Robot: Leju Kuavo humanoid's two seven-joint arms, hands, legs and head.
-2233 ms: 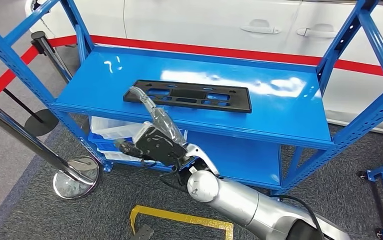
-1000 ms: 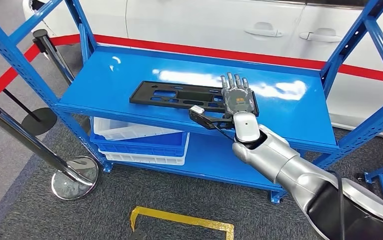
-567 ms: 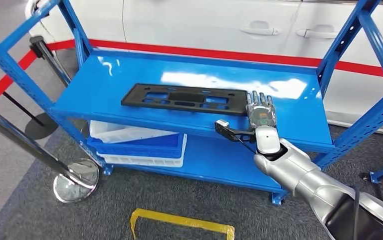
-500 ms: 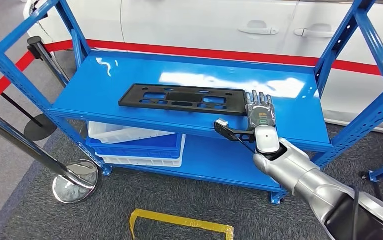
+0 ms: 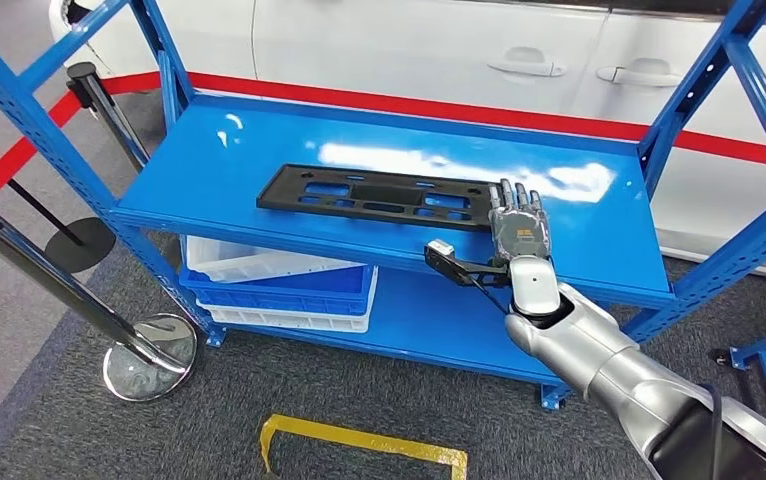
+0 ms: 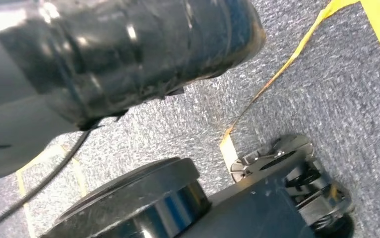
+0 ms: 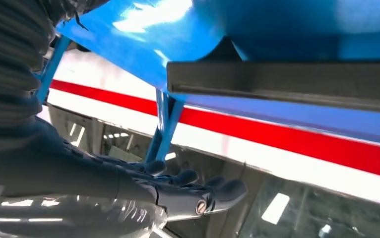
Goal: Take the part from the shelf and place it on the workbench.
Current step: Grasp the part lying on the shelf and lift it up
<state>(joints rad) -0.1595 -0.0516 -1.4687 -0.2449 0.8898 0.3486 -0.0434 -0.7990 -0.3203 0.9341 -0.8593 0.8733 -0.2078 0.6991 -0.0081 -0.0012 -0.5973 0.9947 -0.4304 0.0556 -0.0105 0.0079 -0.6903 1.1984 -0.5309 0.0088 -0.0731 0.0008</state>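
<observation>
Blk part (image 5: 379, 194) on blue shelf (image 5: 209, 160)

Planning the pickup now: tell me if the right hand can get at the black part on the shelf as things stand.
Probably yes. The right hand hovers above the blue shelf, right beside the black part, at its end, fingers extended and holding nothing, with nothing between them.

shelf (image 5: 259, 150) – glossy blue | part (image 5: 374, 194) – black | car (image 5: 409, 40) – white, red stripe | bins (image 5: 279, 285) – white and blue | floor tape (image 5: 359, 437) – yellow | carpet (image 5: 259, 390) – grey
</observation>
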